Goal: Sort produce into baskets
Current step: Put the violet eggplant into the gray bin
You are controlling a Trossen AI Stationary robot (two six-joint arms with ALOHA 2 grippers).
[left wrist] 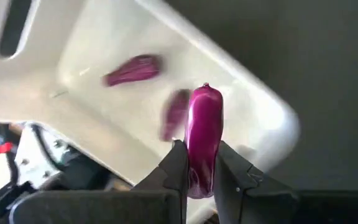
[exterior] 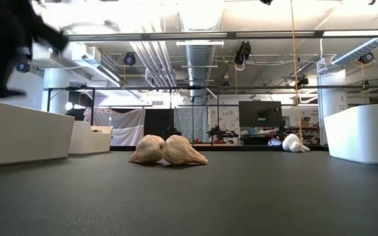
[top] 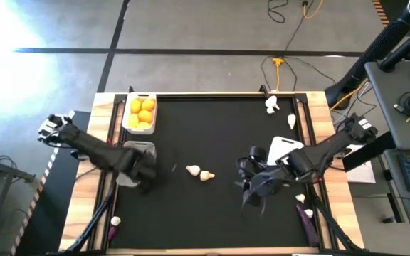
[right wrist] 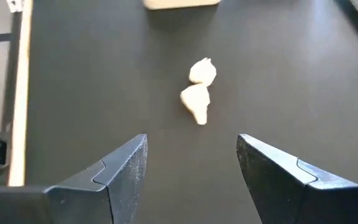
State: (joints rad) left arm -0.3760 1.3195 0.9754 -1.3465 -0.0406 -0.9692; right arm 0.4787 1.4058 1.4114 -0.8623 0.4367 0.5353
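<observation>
Black worktop (top: 212, 213) partly sorted: citrus (top: 142, 112) binned. Eggplant (left wrist: 202, 140) pinched by left claw (left wrist: 201, 177) over bin (left wrist: 229, 93) with two eggplants. Right claw (right wrist: 191, 171) spread near garlic pair (right wrist: 199, 87). More garlic, two eggplants (top: 307, 222) left.

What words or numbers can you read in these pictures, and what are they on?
None can be read. The white bins, the garlic bulbs and the eggplant in the left gripper carry no print. Far-off room signs in the low view are too small and blurred.

Grey taped floor (top: 191, 32), yellow cable (top: 280, 64), ceiling ducts (exterior: 199, 49), dark monitor (exterior: 260, 113)
</observation>
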